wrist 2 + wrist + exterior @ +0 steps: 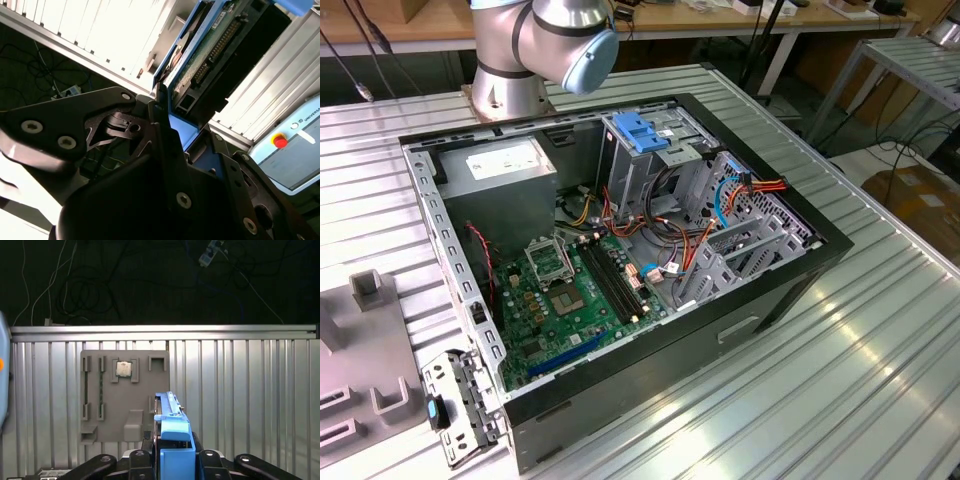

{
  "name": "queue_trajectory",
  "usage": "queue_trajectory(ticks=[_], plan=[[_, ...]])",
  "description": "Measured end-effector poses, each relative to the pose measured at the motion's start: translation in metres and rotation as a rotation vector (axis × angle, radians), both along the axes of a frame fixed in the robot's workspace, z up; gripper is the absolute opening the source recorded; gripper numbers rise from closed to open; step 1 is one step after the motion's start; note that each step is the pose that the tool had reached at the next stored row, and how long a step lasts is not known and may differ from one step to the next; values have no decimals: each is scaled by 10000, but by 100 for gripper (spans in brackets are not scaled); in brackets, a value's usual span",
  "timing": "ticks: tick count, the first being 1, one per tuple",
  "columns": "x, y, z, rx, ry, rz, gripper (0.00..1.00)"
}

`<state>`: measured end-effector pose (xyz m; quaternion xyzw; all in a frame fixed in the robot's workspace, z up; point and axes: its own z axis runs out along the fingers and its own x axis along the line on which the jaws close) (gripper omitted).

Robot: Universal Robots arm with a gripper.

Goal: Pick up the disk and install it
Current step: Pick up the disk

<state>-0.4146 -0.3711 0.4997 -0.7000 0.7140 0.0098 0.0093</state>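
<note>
Gripper links are seen closest in the first wrist view. One ribbed table carries one open computer case and one grey fixture plate. One disk is clamped between the jaws, its long axis running straight out from them, above the table just beside the plate.

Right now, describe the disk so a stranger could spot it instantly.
In the first wrist view, over the ribbed metal table, near the grey fixture plate, the gripper clamps the disk edge-on. Its bright blue carrier rail stands out from the grey surroundings.
</note>
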Motion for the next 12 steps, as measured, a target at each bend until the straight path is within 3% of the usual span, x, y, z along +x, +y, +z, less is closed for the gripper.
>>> queue_trajectory(ticks=[12], plan=[[40, -3, 0, 0, 0, 0, 37]])
